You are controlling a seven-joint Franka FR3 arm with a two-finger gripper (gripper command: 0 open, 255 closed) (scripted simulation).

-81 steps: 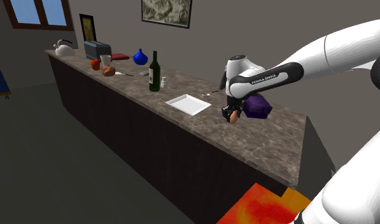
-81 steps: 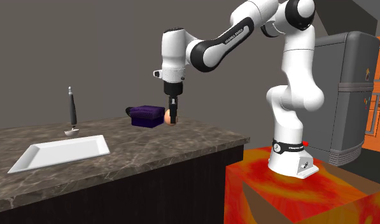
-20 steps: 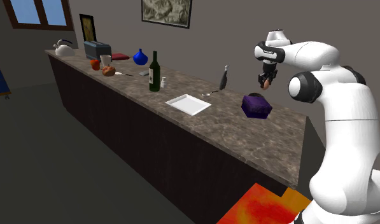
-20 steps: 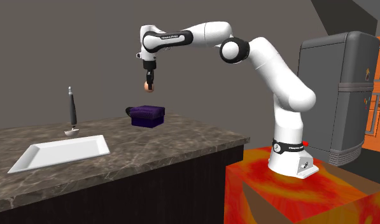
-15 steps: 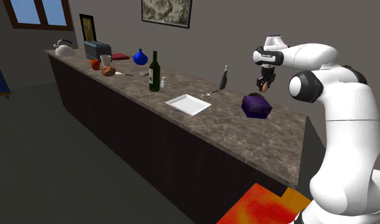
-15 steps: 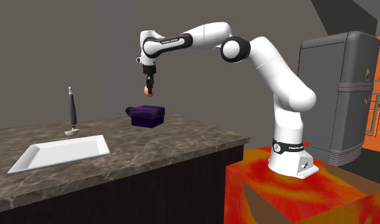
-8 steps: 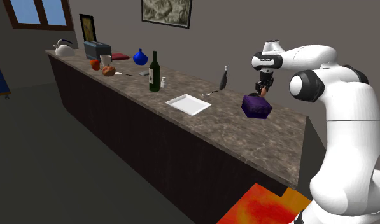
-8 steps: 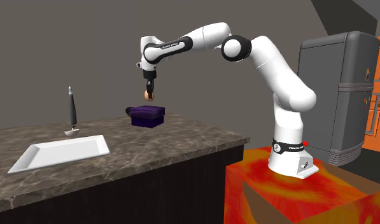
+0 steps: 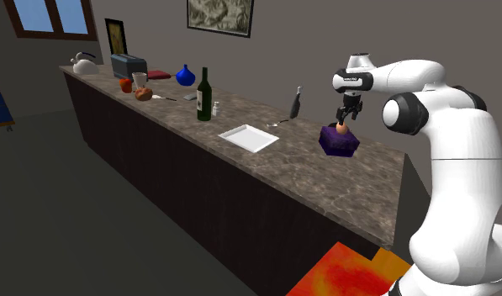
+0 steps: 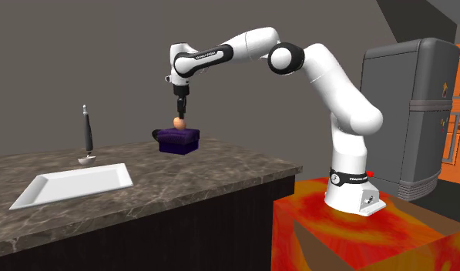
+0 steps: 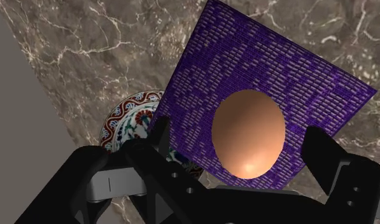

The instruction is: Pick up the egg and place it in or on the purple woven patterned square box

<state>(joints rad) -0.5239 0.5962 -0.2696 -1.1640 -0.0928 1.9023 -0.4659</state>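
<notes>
The egg (image 10: 178, 122) now rests on top of the purple woven box (image 10: 178, 141), near the middle of its lid. Half a second ago it hung clasped just above the box. The pincer (image 10: 179, 112) stands open directly over the box, its fingers (image 11: 322, 149) spread clear of the egg. The placement looks done, and only backing away from the box remains.

White lettering (image 10: 207, 54) runs along the dark forearm link of the arm (image 10: 320, 73); it is too small to read.
</notes>
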